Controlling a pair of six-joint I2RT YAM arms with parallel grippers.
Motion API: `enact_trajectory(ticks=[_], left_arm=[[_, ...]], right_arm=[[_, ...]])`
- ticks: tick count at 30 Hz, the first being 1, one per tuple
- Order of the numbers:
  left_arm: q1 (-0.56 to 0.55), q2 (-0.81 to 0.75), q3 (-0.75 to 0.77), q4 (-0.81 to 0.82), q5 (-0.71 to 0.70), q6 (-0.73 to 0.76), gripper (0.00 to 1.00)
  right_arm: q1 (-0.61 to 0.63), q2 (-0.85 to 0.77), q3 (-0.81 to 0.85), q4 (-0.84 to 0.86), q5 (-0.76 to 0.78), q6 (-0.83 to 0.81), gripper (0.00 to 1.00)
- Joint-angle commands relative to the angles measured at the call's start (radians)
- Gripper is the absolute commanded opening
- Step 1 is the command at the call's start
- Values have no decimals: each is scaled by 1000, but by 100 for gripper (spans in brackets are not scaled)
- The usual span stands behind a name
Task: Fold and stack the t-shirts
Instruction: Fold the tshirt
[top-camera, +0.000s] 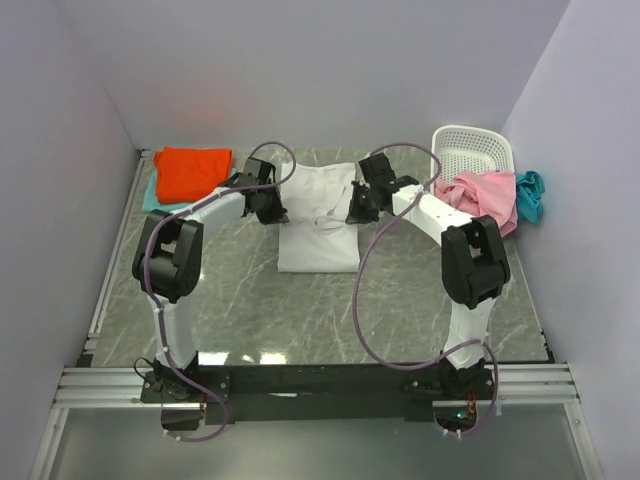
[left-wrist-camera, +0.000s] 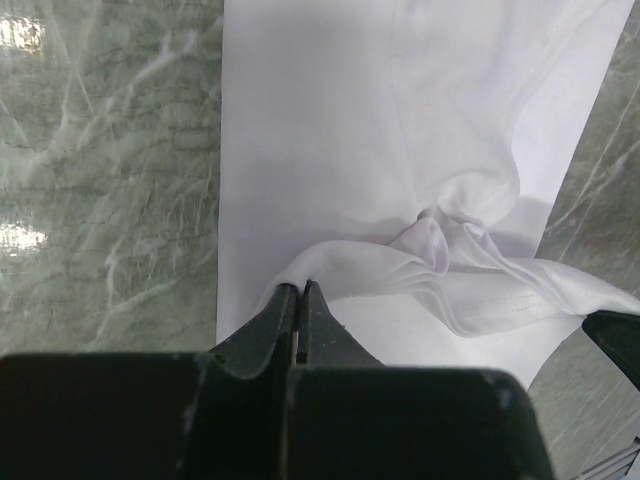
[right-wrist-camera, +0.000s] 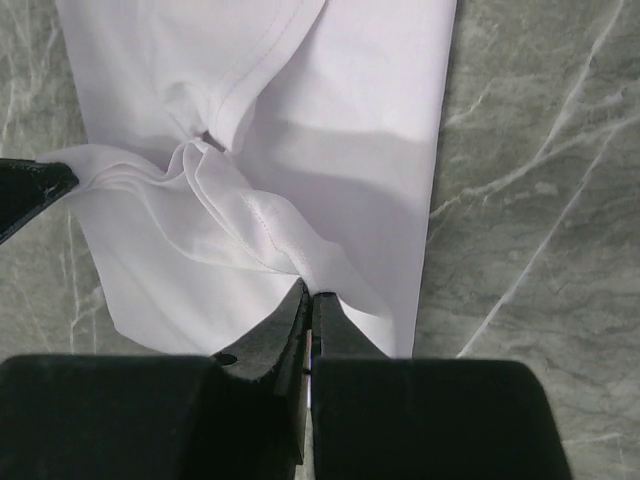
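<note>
White t-shirt (top-camera: 318, 250) lengthwise, near to far

Top external camera: sitting high behind the arm bases, looking down and forward over the whole marble table (top-camera: 250, 300). Left wrist camera: riding just behind the left gripper (left-wrist-camera: 298, 290), looking down at close range onto the white t-shirt (left-wrist-camera: 350, 130). Right wrist camera: riding likewise behind the right gripper (right-wrist-camera: 308, 297) (equally close). All three are sharing the shirt's bunched middle.

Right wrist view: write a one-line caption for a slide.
Right gripper shut on a bunched fold of the white shirt, which lies on the veined grey table.
</note>
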Motion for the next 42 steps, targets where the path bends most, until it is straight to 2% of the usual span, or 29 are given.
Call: enact_trajectory(ticks=[1, 5, 7, 8, 9, 10, 11, 12, 13, 14, 15, 16, 17, 18, 19, 27, 31, 37, 42], left_arm=[[7, 20, 52, 13, 11, 15, 2], [10, 29, 57, -1, -13, 13, 6], [13, 34, 58, -2, -16, 16, 15], [13, 35, 60, -2, -15, 18, 19], [13, 37, 60, -2, -16, 19, 29], [13, 35, 64, -1, -16, 24, 32], [13, 34, 65, 5, -16, 24, 35], [16, 34, 65, 9, -19, 24, 45], [16, 32, 75, 6, -15, 19, 50], [16, 29, 78, 4, -15, 18, 55], [16, 21, 72, 9, -15, 13, 64], [16, 6, 68, 10, -15, 13, 68], [16, -6, 60, 12, -19, 13, 74], [16, -18, 43, 13, -24, 8, 91], [16, -46, 31, 15, -30, 2, 99], [13, -181, -138, 41, -13, -16, 99], [7, -279, -248, 47, -10, -28, 99], [-8, -405, -463, 107, 2, -84, 100], [-17, -431, -578, 153, 45, -119, 99]], right_arm=[[-16, 26, 57, 24, -9, -19, 0], [-25, 64, 83, 18, -17, -19, 0], [-25, 77, 95, 20, -25, -16, 0], [-26, 89, 101, 18, -26, -17, 4], [-26, 93, 108, 13, -28, -19, 8], [-26, 100, 124, 7, -28, -25, 12], [-28, 110, 134, 1, -26, -26, 21], [-28, 113, 143, -10, -26, -29, 26], [-28, 118, 158, -14, -32, -39, 40], [-28, 118, 166, -29, -37, -40, 45], [-28, 117, 170, -31, -39, -42, 50], [-28, 103, 172, -33, -42, -48, 60], [-28, 92, 171, -40, -43, -48, 64], [-28, 78, 164, -40, -43, -51, 70], [-25, 45, 140, -37, -43, -51, 75], [7, -162, -84, 47, -43, -2, 80], [9, -276, -255, 92, -66, 27, 82], [26, -345, -417, 148, -127, 60, 87], [33, -335, -454, 150, -134, 52, 87]])
